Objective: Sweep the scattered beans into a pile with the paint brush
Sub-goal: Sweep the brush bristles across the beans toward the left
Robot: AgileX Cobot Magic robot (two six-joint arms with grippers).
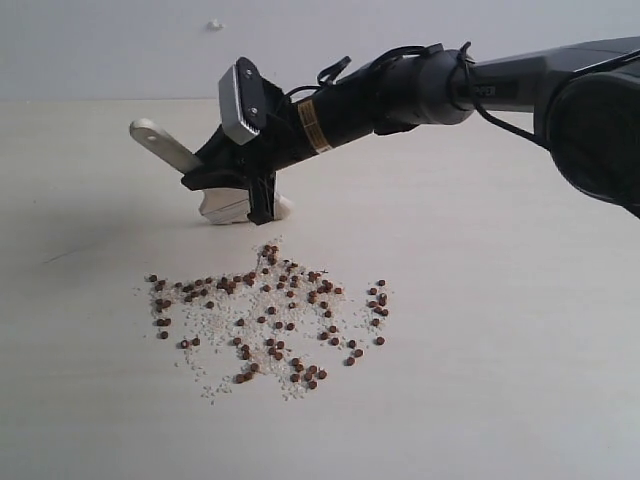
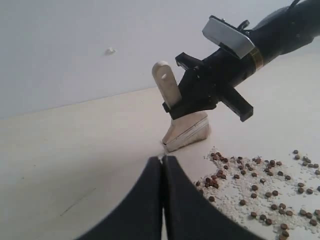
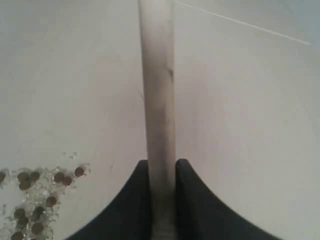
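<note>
The paint brush (image 1: 240, 205) stands on the table (image 1: 500, 330) just behind the beans (image 1: 270, 315), leaning to the left.

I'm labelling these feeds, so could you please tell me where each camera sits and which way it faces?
Exterior view: off the arms, looking across the table at the beans; the right arm shows, holding the paint brush.
Left wrist view: on the left arm, facing the brush; its shut left gripper shows.
Right wrist view: on the right arm, looking along the handle; the right gripper shows.
All three share brush and beans.
</note>
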